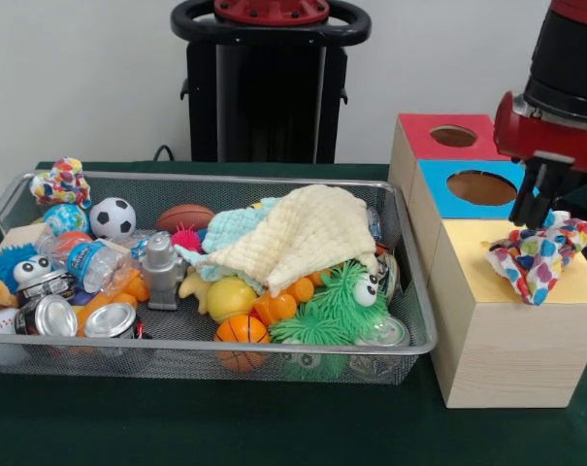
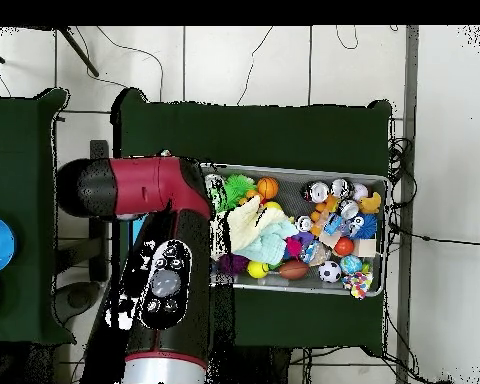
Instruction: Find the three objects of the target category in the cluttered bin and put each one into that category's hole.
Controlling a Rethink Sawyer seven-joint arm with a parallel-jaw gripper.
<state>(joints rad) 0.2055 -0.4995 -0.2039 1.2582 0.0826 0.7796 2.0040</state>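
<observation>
The spotted cloth (image 1: 540, 254) hung from my tool (image 1: 538, 216), whose fingers were pinched together on its upper edge. It hung over the yellow top of the nearest wooden box (image 1: 506, 335), and its lower folds seemed to touch that top. Behind this box stood a blue-topped box (image 1: 443, 194) with a round hole (image 1: 481, 187), and behind that a red-topped box (image 1: 419, 136) with a smaller round hole (image 1: 454, 136). My arm (image 2: 169, 250) covered the boxes in the overhead view.

To the side, on the green tabletop (image 1: 225, 427), stood the wire mesh bin (image 1: 409, 282). A pale yellow cloth (image 1: 303, 233) lay on top of the heap, just beside a light blue cloth (image 1: 233, 228). A second spotted cloth (image 1: 60, 183) sat in the far corner, near a small soccer ball (image 1: 112, 217). A grey toy robot (image 1: 161, 270), a green fuzzy toy (image 1: 346, 296), a small basketball (image 1: 241, 335) and cans (image 1: 111, 320) lay among the rest.
</observation>
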